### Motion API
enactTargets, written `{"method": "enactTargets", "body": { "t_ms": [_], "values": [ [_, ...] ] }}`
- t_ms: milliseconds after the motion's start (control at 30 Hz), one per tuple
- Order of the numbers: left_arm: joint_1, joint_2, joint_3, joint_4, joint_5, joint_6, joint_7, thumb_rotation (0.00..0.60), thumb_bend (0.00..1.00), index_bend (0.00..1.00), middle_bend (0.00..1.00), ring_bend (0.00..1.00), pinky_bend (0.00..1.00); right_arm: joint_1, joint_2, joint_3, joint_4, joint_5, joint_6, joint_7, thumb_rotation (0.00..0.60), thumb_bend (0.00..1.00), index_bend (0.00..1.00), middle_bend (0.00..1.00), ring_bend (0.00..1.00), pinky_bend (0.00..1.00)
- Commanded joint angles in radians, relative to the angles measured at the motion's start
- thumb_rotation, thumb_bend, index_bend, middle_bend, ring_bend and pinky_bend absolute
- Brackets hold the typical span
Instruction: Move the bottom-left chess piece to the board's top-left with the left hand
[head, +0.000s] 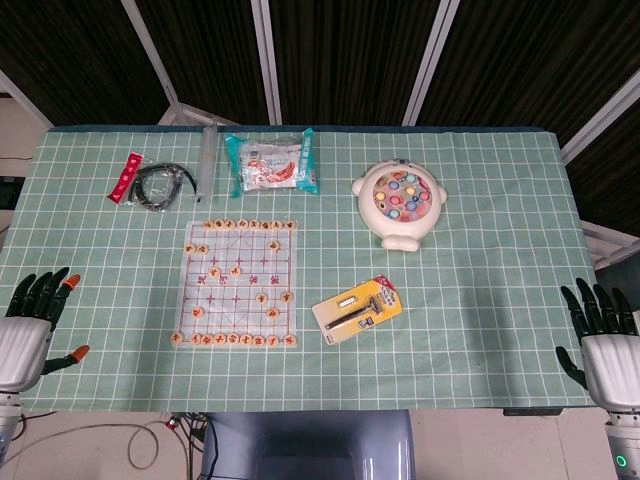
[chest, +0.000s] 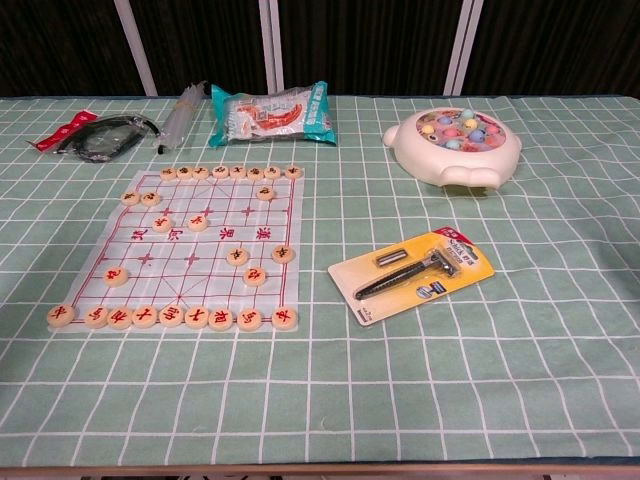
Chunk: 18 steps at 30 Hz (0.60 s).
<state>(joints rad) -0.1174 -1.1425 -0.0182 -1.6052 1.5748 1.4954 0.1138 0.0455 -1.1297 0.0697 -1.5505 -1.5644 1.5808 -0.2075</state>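
Observation:
A clear Chinese chess board lies left of centre on the green checked cloth, with round wooden pieces along its near and far rows. The bottom-left piece sits at the board's near left corner. The top-left corner shows no piece on it; the far row starts just to its right. My left hand hovers at the table's near left edge, fingers apart and holding nothing, well left of the board. My right hand is at the near right edge, also holding nothing. Neither hand appears in the chest view.
A razor in yellow packaging lies right of the board. A white fishing toy sits at the back right. A snack bag, a clear tube, black cable and a red packet line the back left.

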Motion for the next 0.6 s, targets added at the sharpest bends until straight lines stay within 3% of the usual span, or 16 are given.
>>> {"method": "enactTargets", "body": {
  "t_ms": [33,600],
  "values": [
    [0.002,0.002,0.001,-0.003,-0.003,-0.001,0.003,0.6,0.0,0.0,0.0,0.0,0.0,0.0,0.004,-0.002,-0.008,0.005,-0.008,0.002,0.6,0.34,0.0,0.0,0.0,0.02],
    [-0.003,0.007,-0.001,-0.018,-0.033,-0.028,0.015,0.6,0.0,0.0,0.0,0.0,0.0,0.0,0.008,-0.007,-0.023,0.012,-0.022,0.004,0.6,0.34,0.0,0.0,0.0,0.02]
  ]
}}
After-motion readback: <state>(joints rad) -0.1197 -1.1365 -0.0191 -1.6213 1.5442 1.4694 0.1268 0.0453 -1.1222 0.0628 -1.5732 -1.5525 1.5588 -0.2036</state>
